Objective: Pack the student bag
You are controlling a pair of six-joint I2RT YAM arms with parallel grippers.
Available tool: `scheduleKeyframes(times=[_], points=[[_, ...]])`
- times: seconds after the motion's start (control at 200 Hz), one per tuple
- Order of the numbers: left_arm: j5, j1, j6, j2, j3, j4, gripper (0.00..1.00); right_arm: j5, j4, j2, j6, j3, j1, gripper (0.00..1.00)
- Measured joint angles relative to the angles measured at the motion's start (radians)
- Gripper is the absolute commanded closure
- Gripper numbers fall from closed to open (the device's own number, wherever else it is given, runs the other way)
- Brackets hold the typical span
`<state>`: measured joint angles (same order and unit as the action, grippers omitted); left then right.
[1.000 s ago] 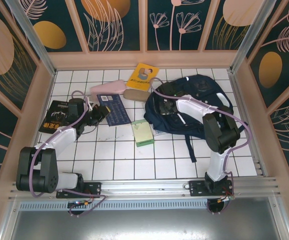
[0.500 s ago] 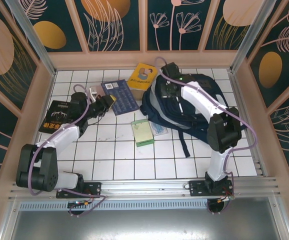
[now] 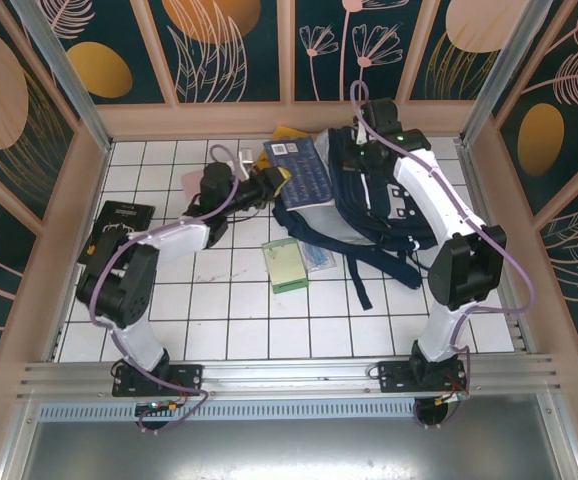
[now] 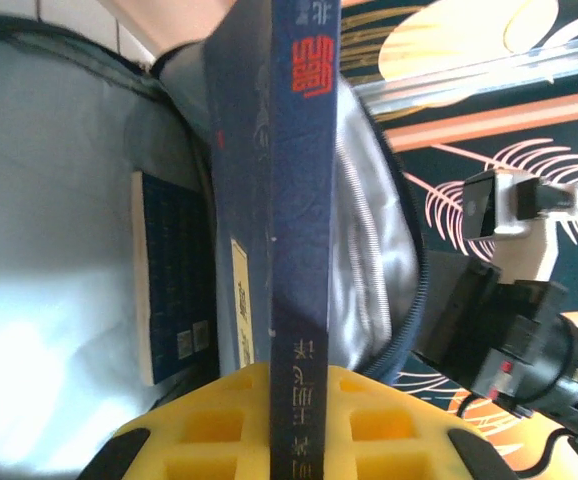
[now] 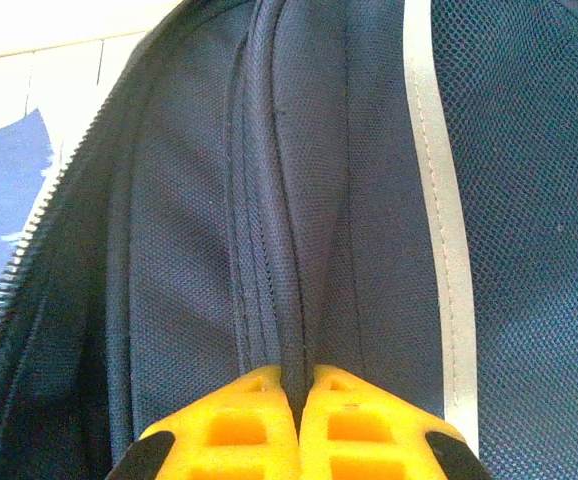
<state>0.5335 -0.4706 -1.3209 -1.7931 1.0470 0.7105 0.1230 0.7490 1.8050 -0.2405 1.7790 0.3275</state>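
**Left gripper** (image 4: 297, 382): the yellow pads are clamped on the spine edge of a blue book (image 4: 274, 230). The book is held tilted in the air, cover up, with its far end inside the open mouth of the student bag (image 4: 59, 230).

**Right gripper** (image 5: 294, 378): the pads are pressed together on a fold of navy fabric at the top of the bag. A white reflective stripe (image 5: 437, 200) runs just beside the grip. From above, this gripper (image 3: 374, 155) holds the far end of the bag raised.

**Student bag** (image 3: 379, 205): it lies on the far right of the tiled table (image 3: 219, 320).
- Long axis: far to near, tilted slightly.
- Top end: at the far wall.
- Straps (image 3: 361, 285): trailing toward the arm bases.
- Open mouth: faces left, toward the left gripper (image 3: 269, 183).

**Writing**
- Held book, spine: one red character near the far end and white characters near the pads, none of them legible.
- Second blue book (image 4: 174, 290), lying flat inside the bag: small square code marks, too small to read.

**Count**
- Student bag: one.
- Blue books: two.
- Black book (image 3: 117, 225): one, at the table's left edge.
- Green pad (image 3: 287, 265): one, at mid-table.
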Motion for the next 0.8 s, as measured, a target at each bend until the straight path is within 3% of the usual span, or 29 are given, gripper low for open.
scheduleKeyframes(times=[0.375,0.8], points=[[-0.095,-0.099,-0.046,-0.256,0.217,-0.046,1.00,0.124,0.000,-0.005,-0.039,0.030,-0.068,1.00],[-0.116,-0.126,-0.046,-0.309,0.258,-0.080,1.00,0.175,-0.003,-0.005,-0.058,0.032,-0.086,1.00]])
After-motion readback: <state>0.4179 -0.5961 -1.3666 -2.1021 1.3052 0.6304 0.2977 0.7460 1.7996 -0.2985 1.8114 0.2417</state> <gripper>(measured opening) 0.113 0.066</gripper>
